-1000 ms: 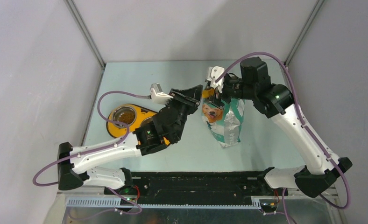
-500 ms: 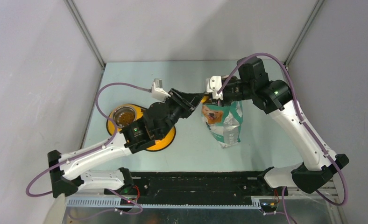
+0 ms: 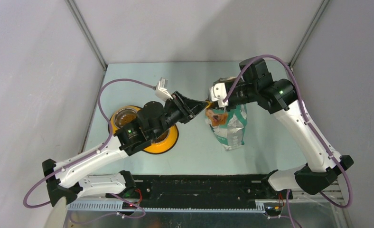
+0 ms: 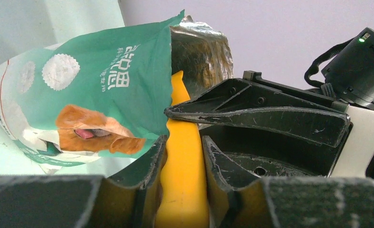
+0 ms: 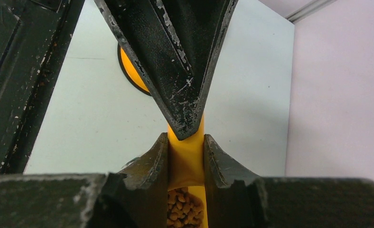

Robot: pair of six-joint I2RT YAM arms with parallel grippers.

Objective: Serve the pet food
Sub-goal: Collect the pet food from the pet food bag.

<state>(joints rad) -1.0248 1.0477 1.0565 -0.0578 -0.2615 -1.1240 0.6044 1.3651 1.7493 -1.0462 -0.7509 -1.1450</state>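
Here, kibble in orange scoop

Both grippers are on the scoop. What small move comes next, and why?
Probably the right gripper opens and lets go. The left gripper and the right gripper, which closed only within the last second, both clamp the handle of the orange plastic scoop, with small brown kibble pellets loaded in it; two grips would hinder carrying it.

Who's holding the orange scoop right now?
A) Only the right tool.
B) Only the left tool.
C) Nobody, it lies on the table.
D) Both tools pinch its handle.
D: in the wrist views the left tool and the right tool each clamp the handle of the orange scoop.
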